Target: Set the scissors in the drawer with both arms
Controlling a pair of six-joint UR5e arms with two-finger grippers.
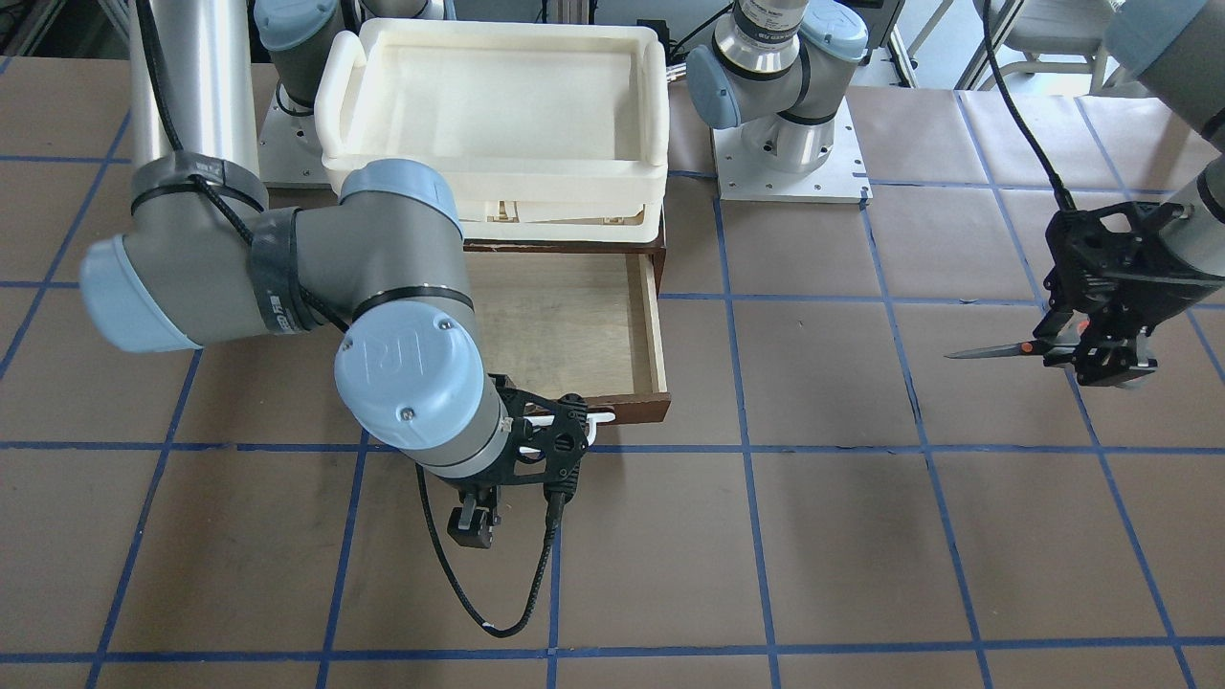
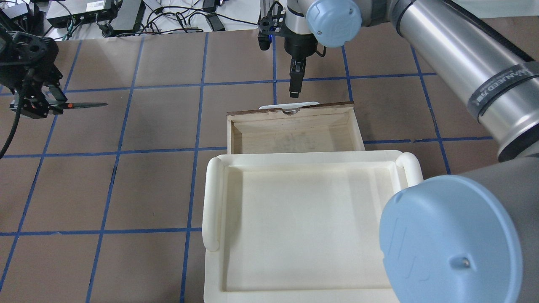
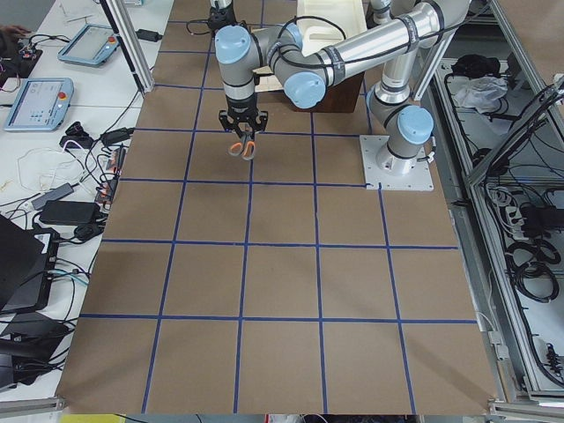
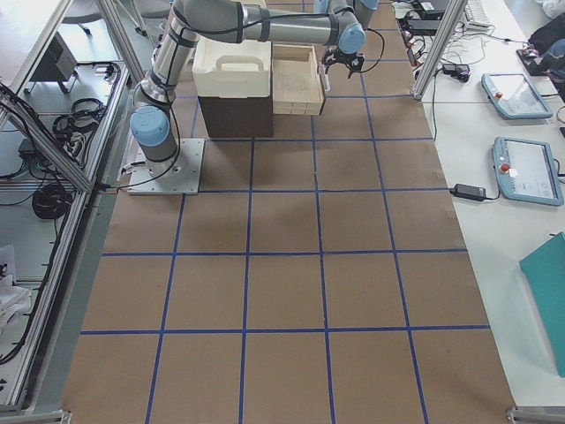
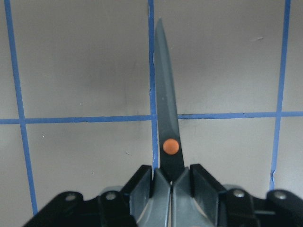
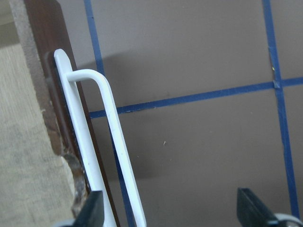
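Table: brown surface, blue tape grid.
Cream tray: sits atop the dark cabinet, above the drawer.
Right arm: reaches across the tray to the drawer front.
Left arm: far out on its own side, well apart from the drawer.
Drawer: pulled out from under the tray, pale plywood floor bare.
Right gripper: fingers spread wide, holding nothing. White bar handle runs between them, just beside one fingertip; contact cannot be told.
Left gripper: clamped on the scissors just behind the orange pivot (handle loops hidden in the wrist view).
Scissors: blades together, lying level over the table, tip pointing towards the drawer's side. They are not in the drawer.
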